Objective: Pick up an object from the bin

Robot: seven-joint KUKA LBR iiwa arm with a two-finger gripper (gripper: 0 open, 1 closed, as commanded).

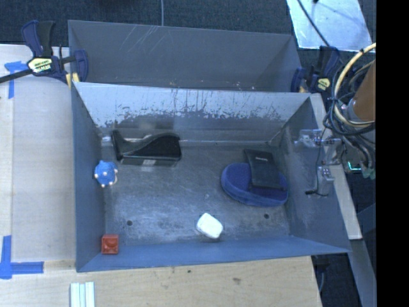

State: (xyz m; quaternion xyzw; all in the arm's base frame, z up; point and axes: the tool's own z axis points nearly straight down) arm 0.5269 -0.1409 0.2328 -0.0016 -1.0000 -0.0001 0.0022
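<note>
My gripper (321,169) hangs at the bin's right wall, above the sloping side and clear of every loose thing. Nearest to it, on the right of the floor, lies a blue rounded dish (246,187) with a black rectangular block (264,171) resting on it. A white lumpy piece (209,226) sits near the front wall, left of the dish. I see nothing held in the gripper.
A black wedge-shaped thing (148,149) lies at the back left. A small blue and white ball-like thing (105,173) rests against the left wall, and a red cube (110,244) sits in the front left corner. The arm's cables hang at the right.
</note>
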